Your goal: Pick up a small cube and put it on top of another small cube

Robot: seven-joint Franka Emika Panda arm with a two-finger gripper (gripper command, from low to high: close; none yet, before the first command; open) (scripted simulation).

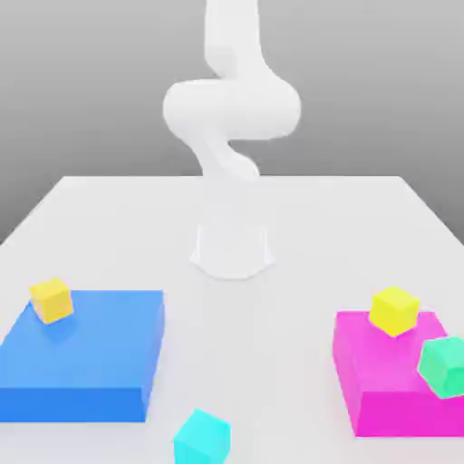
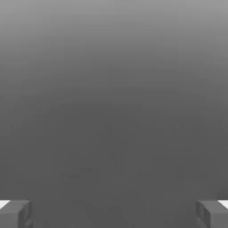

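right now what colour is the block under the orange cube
Blue; the block shows best in the exterior view.

Exterior view facing the white arm (image 1: pixel 233 109) across the pale table (image 1: pixel 272 217), looking somewhat downward, nearest cube cut by lower edge, hand view close behind gripper fingertips (image 2: pixel 113 214), facing plain grey, no shared scene part identifiable
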